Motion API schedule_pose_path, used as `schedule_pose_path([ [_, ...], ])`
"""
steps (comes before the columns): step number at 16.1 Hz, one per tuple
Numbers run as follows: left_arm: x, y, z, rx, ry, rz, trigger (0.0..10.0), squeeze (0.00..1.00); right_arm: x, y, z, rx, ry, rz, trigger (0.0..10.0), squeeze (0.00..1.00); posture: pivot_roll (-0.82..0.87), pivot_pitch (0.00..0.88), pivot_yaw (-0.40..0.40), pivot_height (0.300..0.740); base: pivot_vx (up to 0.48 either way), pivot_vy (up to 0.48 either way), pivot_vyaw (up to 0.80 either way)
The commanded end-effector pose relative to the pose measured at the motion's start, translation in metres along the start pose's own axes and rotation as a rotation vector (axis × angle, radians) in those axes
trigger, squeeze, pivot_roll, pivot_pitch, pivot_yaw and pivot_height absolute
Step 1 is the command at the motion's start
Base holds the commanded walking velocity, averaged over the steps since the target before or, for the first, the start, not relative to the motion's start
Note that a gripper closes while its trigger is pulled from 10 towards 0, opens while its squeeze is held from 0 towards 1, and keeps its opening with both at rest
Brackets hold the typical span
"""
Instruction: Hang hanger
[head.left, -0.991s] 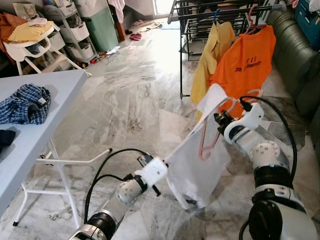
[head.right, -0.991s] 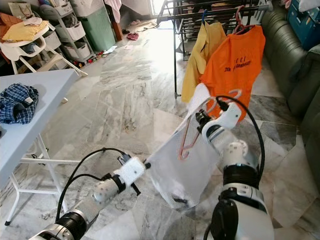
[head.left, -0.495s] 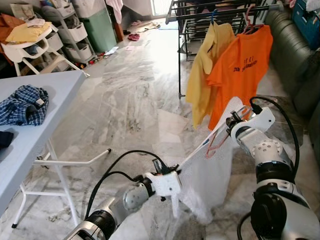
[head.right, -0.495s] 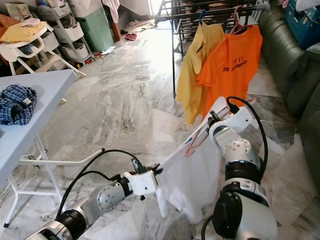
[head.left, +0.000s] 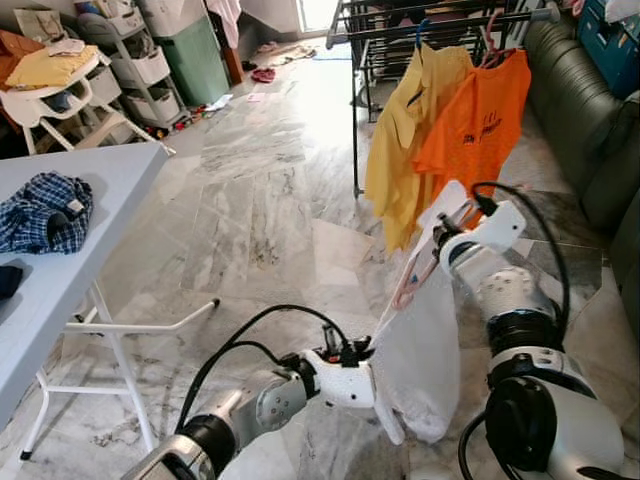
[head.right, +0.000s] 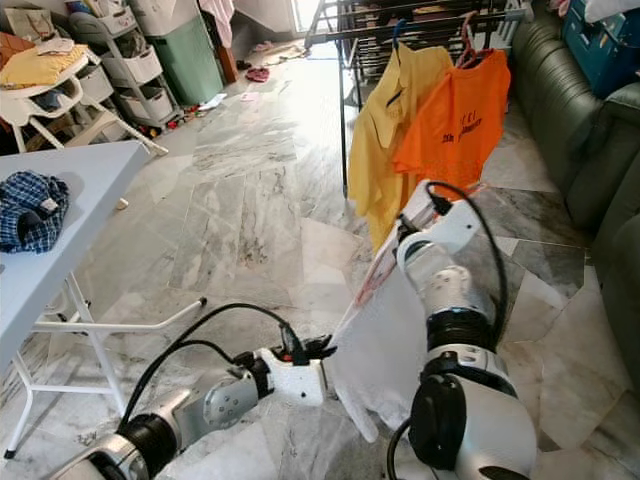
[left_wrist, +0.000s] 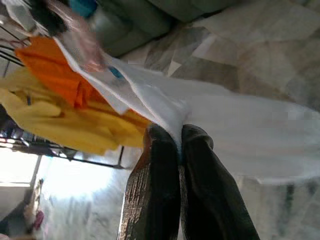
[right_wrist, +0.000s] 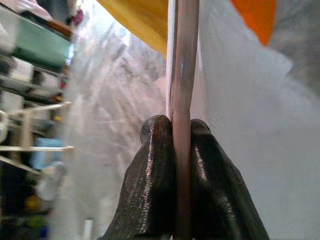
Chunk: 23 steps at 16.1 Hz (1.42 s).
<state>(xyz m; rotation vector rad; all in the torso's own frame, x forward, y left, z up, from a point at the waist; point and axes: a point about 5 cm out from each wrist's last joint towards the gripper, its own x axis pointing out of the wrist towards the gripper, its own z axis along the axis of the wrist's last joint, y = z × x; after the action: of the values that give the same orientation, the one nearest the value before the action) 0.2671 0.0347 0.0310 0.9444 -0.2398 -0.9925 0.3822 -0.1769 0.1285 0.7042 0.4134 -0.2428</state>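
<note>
Marble floor (head.left: 250, 200) is stretching ahead to a clothes rack (head.left: 440, 15) where a yellow shirt (head.left: 405, 150) and an orange shirt (head.left: 470, 125) are already hanging beside a green sofa (head.left: 585, 120); a desk (head.left: 60, 270) with a checked shirt (head.left: 40, 210) is standing off to the left. The right gripper (right_wrist: 175, 145) is pinching a pink hanger (head.left: 415, 270) that is sitting inside a white garment (head.left: 420, 345), held out short of the rack. The left gripper (left_wrist: 177, 150) is closed on a fold of that garment, well above the floor. To do this well, the robot probably needs to walk closer, raise the hanger's hook above the rail, keep it level, and let the left gripper release the cloth so it is not dragging the hanger sideways.
</note>
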Motion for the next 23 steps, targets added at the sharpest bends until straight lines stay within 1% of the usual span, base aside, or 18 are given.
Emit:
schedule_pose_path([
  [1,0.001,0.011,0.001,0.019,-0.011,0.028,10.0,0.00,0.001,-0.003,-0.003,-0.050,-0.018,-0.035,10.0,0.00,-0.19,0.045,0.128,0.740,0.000,0.000,0.00],
  [4,0.003,0.024,0.004,0.041,-0.040,0.075,10.0,0.00,0.002,-0.014,-0.010,-0.099,-0.022,-0.087,10.0,0.00,-0.19,0.048,0.130,0.740,0.000,0.000,0.00],
  [5,0.004,0.031,0.008,0.040,-0.062,0.098,10.0,0.00,0.003,-0.022,-0.012,-0.129,-0.027,-0.118,10.0,0.00,-0.18,0.049,0.130,0.740,0.000,0.000,0.00],
  [6,0.005,0.033,0.009,0.039,-0.070,0.103,10.0,0.00,0.003,-0.027,-0.013,-0.140,-0.031,-0.146,10.0,0.00,-0.18,0.049,0.130,0.740,0.000,0.000,0.00],
  [7,0.006,0.035,0.011,0.041,-0.080,0.103,10.0,0.00,0.003,-0.034,-0.014,-0.140,-0.034,-0.179,10.0,0.00,-0.18,0.050,0.131,0.740,0.000,0.000,0.00],
  [8,0.006,0.035,0.013,0.040,-0.090,0.095,10.0,0.00,0.004,-0.037,-0.016,-0.119,-0.027,-0.192,10.0,0.00,-0.18,0.050,0.131,0.740,0.000,0.000,0.00],
  [10,0.004,0.031,0.011,0.041,-0.085,0.081,10.0,0.00,0.004,-0.036,-0.014,-0.097,-0.030,-0.183,10.0,0.00,-0.19,0.052,0.132,0.740,0.000,0.000,0.00],
  [11,0.002,0.025,0.008,0.036,-0.074,0.062,10.0,0.00,0.004,-0.033,-0.007,-0.055,-0.038,-0.169,10.0,0.00,-0.19,0.053,0.132,0.740,0.000,0.000,0.00],
  [12,0.001,0.023,0.006,0.031,-0.068,0.054,10.0,0.00,0.004,-0.031,-0.004,-0.039,-0.043,-0.157,10.0,0.00,-0.19,0.052,0.132,0.740,0.000,0.000,0.00],
  [14,-0.003,0.015,0.001,0.035,-0.041,0.030,10.0,0.00,0.004,-0.023,0.006,0.029,-0.051,-0.116,10.0,0.00,-0.19,0.053,0.132,0.740,0.000,0.000,0.00],
  [15,-0.005,0.010,-0.003,0.032,-0.025,0.018,10.0,0.00,0.004,-0.021,0.013,0.031,-0.069,-0.105,10.0,0.00,-0.19,0.053,0.133,0.740,0.000,0.000,0.00],
  [16,-0.006,0.008,-0.004,0.035,-0.022,0.011,10.0,0.00,0.004,-0.021,0.016,0.052,-0.076,-0.106,10.0,0.00,-0.19,0.053,0.131,0.740,0.000,0.000,0.00],
  [17,-0.007,0.006,-0.005,0.042,-0.021,0.004,10.0,0.00,0.004,-0.021,0.017,0.092,-0.077,-0.092,10.0,0.00,-0.19,0.052,0.131,0.740,0.000,0.000,0.00],
  [21,-0.009,0.003,-0.008,0.044,-0.001,-0.007,10.0,0.00,0.004,-0.015,0.017,0.129,-0.071,-0.058,10.0,0.00,-0.18,0.053,0.129,0.740,0.000,0.000,0.00],
  [22,-0.009,0.002,-0.010,0.058,0.010,-0.016,10.0,0.00,0.004,-0.010,0.014,0.118,-0.055,-0.040,10.0,0.00,-0.19,0.050,0.128,0.740,0.000,0.000,0.00],
  [23,-0.010,-0.001,-0.013,0.086,0.024,-0.036,10.0,0.00,0.005,-0.003,0.008,0.115,-0.015,-0.002,10.0,0.00,-0.18,0.047,0.125,0.740,0.000,0.000,0.00],
])
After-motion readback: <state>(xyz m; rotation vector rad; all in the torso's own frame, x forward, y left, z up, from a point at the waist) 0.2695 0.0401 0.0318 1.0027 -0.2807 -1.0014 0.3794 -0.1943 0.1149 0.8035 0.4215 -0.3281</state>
